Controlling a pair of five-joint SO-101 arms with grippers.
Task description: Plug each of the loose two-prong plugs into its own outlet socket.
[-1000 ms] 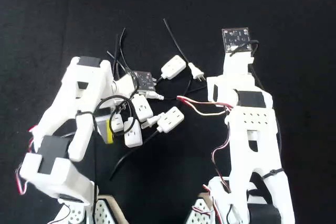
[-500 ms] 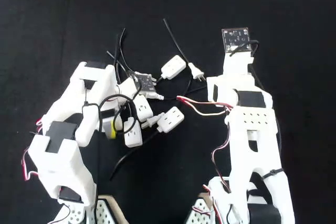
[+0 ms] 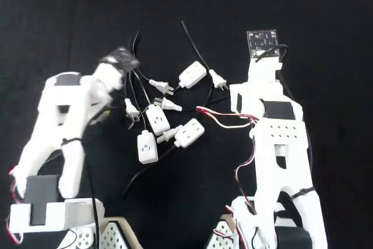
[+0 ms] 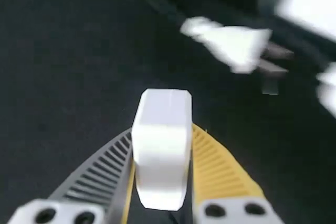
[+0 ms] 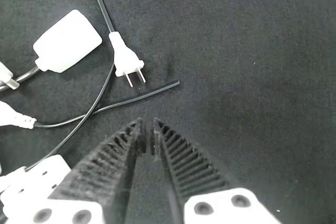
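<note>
left gripper (image 4: 163,132) has swung away, pinching a rounded white outlet socket (image 4: 160,156); right gripper (image 5: 148,127) closed, empty.

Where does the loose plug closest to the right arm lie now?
In the high view, the plug lies between the farthest outlet socket and the right arm, close to both.
</note>
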